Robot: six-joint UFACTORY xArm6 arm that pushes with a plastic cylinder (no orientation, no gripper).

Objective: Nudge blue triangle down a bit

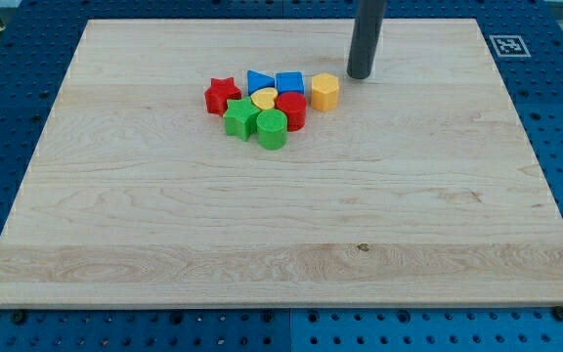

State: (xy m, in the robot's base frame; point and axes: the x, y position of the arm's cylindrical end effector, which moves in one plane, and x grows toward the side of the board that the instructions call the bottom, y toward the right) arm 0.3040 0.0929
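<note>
The blue triangle [258, 81] sits on the wooden board at the top of a tight cluster of blocks, between the red star [222, 95] on its left and the blue cube [289, 83] on its right. A yellow flat block [264, 98] lies just below it. My tip [360, 75] stands on the board to the right of the cluster, close to the upper right of the yellow hexagon [324, 91]. It is well apart from the blue triangle.
The cluster also holds a red cylinder [291, 110], a green block [240, 117] and a green cylinder [272, 129]. The wooden board [281, 235] rests on a blue perforated table. A printed marker [506, 44] sits at the top right.
</note>
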